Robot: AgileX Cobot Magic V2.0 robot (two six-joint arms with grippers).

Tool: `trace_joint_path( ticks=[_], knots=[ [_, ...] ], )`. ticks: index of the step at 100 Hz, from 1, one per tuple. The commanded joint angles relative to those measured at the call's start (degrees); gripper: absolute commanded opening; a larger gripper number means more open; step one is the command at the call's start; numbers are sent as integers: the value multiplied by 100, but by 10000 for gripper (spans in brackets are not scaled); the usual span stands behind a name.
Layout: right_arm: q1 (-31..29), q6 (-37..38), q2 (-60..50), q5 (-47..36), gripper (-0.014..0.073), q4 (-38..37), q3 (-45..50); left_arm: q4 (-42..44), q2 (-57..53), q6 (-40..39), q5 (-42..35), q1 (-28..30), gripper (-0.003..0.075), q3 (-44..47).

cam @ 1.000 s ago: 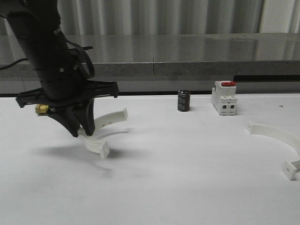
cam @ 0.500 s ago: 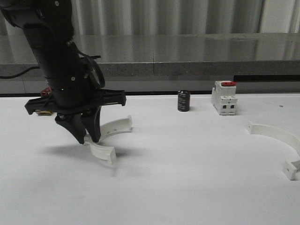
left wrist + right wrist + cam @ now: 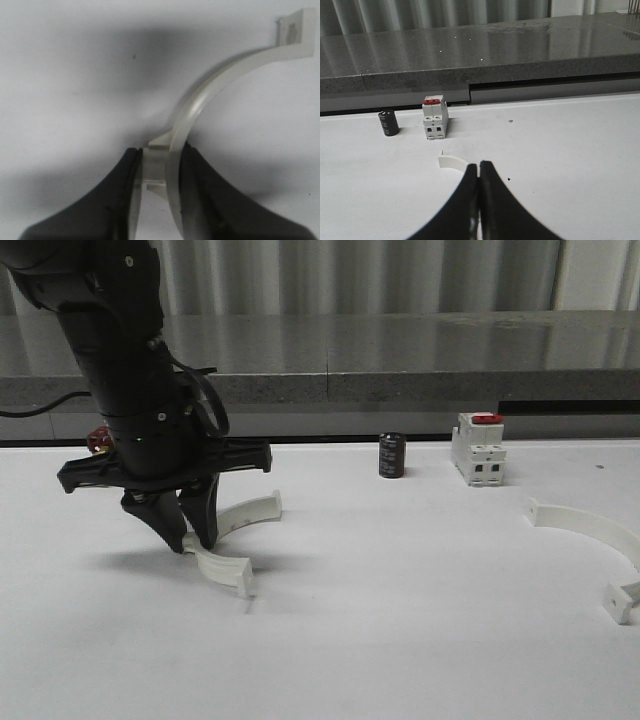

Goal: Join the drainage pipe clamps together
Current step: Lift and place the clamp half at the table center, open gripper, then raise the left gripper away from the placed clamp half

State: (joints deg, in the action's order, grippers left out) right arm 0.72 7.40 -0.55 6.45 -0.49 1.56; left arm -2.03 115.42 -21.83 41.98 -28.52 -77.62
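One white half-ring drainage pipe clamp point(image 3: 226, 567) is at the left of the table, pinched near its middle lug by my left gripper point(image 3: 190, 539), which is shut on it from above. In the left wrist view the same clamp point(image 3: 201, 99) curves away from between the black fingers of the left gripper point(image 3: 160, 153) to a flat end tab. The other drainage pipe clamp point(image 3: 598, 530) lies flat at the far right of the table. My right gripper point(image 3: 479, 164) is shut and empty, with one end of that clamp point(image 3: 452, 162) showing just beyond its tips.
A small black cylinder point(image 3: 392, 455) and a white boxy switch with a red top point(image 3: 478, 448) stand at the back of the white table. Behind them runs a grey stone ledge point(image 3: 400, 350). Open tabletop lies between the two clamps.
My left arm has carried its clamp a little to the right and slightly lower. The clamp at the right, the cylinder and the switch have not moved.
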Motion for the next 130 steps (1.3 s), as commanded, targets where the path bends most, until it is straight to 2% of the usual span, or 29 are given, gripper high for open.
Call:
trace_joint_path(
  ticks=[1, 2, 17, 24, 27, 49, 82, 108, 117, 130],
  knots=[
    [-21, -48, -114, -453, -67, -37, -97, -13, -211, -28, 119, -53, 229, -116],
    [-21, -48, -114, -453, -67, -37, -97, -13, -211, -28, 119, -53, 229, -116],
    [-21, -48, -114, -453, -67, -37, -97, 66, -222, 27, 256, -53, 575, -116],
    [-21, -48, -114, -453, -67, -37, -97, 142, -285, 27, 256, -53, 655, -129],
    [-21, -48, -114, -453, -67, -37, -97, 203, -334, 27, 233, -53, 666, -129],
    [-21, -48, -114, -453, -67, -37, -97, 448, -992, 236, -13, -53, 666, -142],
    [-21, -48, -114, -453, -67, -37, -97, 1180, -2380, 446, -240, 132, 615, -97],
    [-21, -48, -114, -453, -67, -37, -97, 1149, -3297, 1150, -256, 1254, 615, 350],
    [-21, -48, -114, -453, -67, -37, -97, 836, -3630, 1485, -295, 1717, 615, 650],
    [-21, -48, -114, -453, -67, -37, -97, -36, -4229, 2395, -579, 2253, 615, 1292]
  ],
)
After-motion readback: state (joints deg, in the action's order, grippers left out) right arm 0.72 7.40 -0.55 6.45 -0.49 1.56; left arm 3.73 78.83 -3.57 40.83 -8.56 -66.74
